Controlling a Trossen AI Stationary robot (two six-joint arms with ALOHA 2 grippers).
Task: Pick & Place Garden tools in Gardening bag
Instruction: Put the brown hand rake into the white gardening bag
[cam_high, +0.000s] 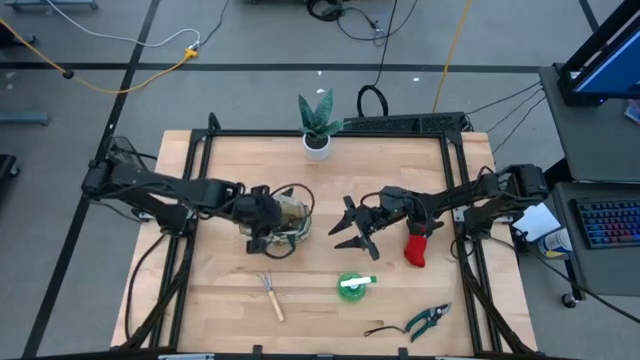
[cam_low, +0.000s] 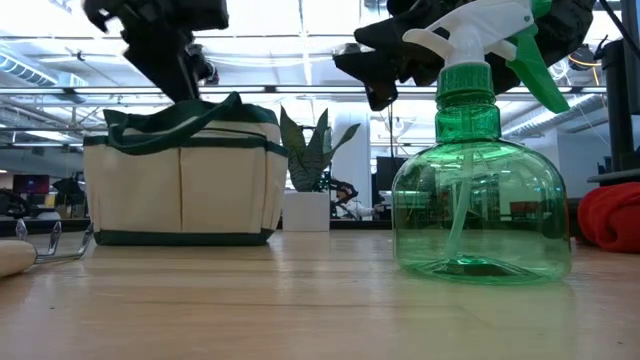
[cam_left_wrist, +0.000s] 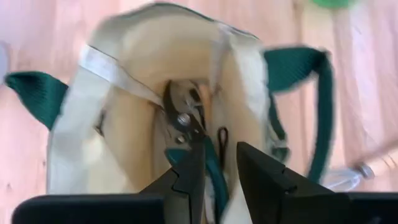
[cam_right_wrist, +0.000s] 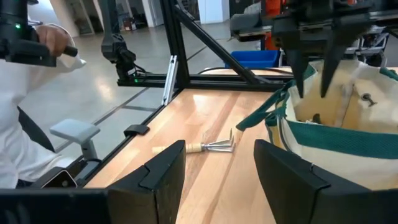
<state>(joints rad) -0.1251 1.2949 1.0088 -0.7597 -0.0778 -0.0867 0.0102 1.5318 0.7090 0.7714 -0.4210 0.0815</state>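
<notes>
The cream gardening bag (cam_high: 292, 214) with green trim stands open left of the table's middle. My left gripper (cam_left_wrist: 217, 163) is open just above its mouth, fingers pointing down, as the right wrist view (cam_right_wrist: 313, 74) also shows. A metal-jawed cutter with teal handles (cam_left_wrist: 184, 119) lies inside the bag. My right gripper (cam_high: 350, 228) is open and empty, right of the bag. On the table lie a wooden-handled mini rake (cam_high: 270, 296), a green spray bottle (cam_low: 480, 190), dark-handled pruning shears (cam_high: 428, 320) and a red glove (cam_high: 418, 246).
A green plant in a white pot (cam_high: 318, 128) stands at the table's far edge. The spray bottle (cam_high: 355, 284) stands near the front middle. A person in white (cam_right_wrist: 25, 112) is beyond the table's front edge. Black frame rails (cam_high: 200, 150) border the table.
</notes>
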